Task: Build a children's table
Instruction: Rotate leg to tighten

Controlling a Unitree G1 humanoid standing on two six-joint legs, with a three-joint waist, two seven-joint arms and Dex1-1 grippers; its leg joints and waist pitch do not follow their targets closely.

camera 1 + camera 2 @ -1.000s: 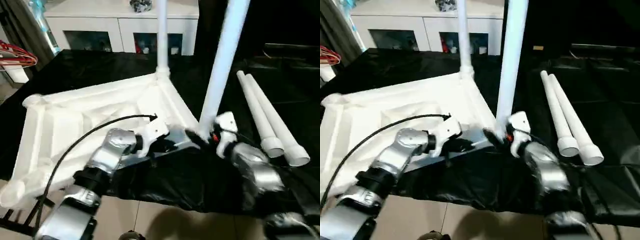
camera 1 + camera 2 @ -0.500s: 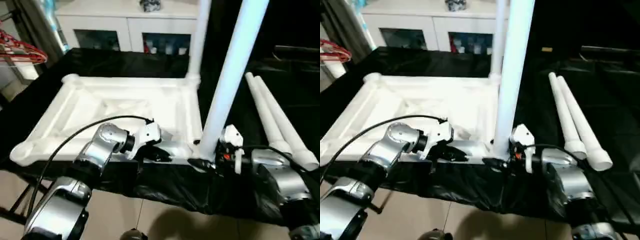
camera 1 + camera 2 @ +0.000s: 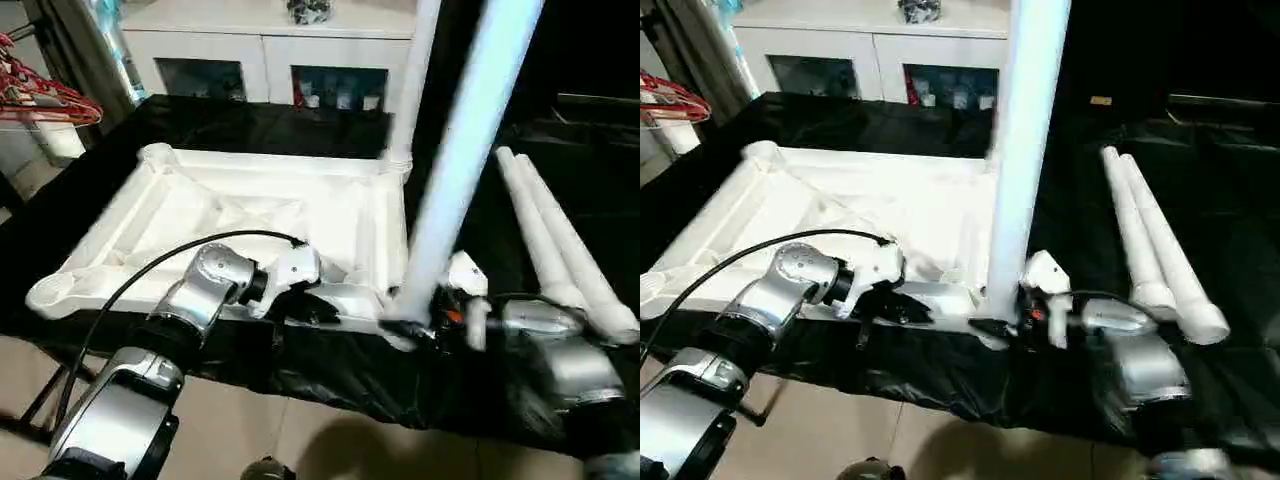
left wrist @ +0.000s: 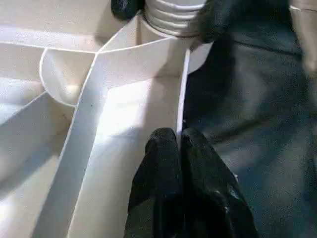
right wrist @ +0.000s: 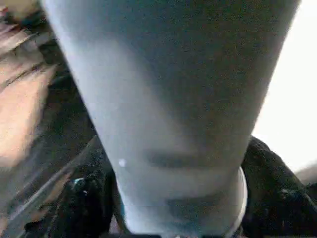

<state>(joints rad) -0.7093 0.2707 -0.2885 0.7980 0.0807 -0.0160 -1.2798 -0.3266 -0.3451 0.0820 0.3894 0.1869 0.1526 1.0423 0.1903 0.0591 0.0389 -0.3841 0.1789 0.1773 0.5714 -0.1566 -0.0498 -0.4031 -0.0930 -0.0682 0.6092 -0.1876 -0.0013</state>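
White plastic tabletop (image 3: pixel 250 215) is lying ribs-up on black cloth. We are pinching its near rim with the left gripper (image 4: pixel 179 144); the right gripper (image 3: pixel 1002 322) is clamping an upright leg (image 3: pixel 1025 150) at the near corner socket. We should keep it vertical while seating. Two spare legs (image 3: pixel 1155 255) are lying right, clear.

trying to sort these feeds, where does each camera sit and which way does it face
Left eye view: on the head, looking forward and down at the upturned tabletop; both silver forearms show, and two loose legs.
Right eye view: same head, slightly to the side, same scene.
Left wrist view: on the left wrist, along the left claw pinching the tabletop's near rim.
Right wrist view: on the right wrist, facing the upright leg that the right claw grips.
Shared: both wrist views show this leg's base.
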